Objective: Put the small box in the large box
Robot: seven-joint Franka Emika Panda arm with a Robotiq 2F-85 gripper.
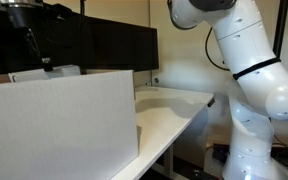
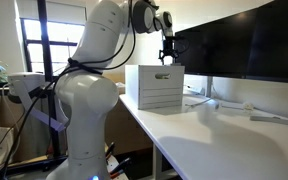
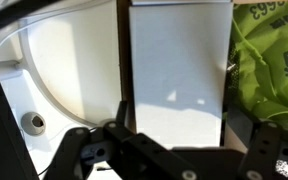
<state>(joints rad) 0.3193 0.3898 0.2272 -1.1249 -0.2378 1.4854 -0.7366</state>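
Observation:
In the wrist view the small box (image 3: 179, 70), flat, plain and white, lies lengthwise straight below my gripper (image 3: 174, 150). The dark fingers (image 3: 79, 150) stand wide to either side of its near end, clear of it. A brown cardboard edge of the large box (image 3: 124, 60) runs along the small box's left side. In both exterior views my gripper (image 1: 39, 45) (image 2: 167, 50) hangs just above the open top of the large box (image 1: 59, 125) (image 2: 156, 87), a tall white-sided box on the table. The small box shows only in the first, above the large box's rim.
A crumpled green bag (image 3: 274, 60) lies right of the small box. The white table (image 1: 174, 110) (image 2: 219, 135) has a monitor stand's curved foot on it and a round cable hole (image 3: 32, 122). Black monitors (image 1: 104, 45) (image 2: 244, 50) stand close behind the large box.

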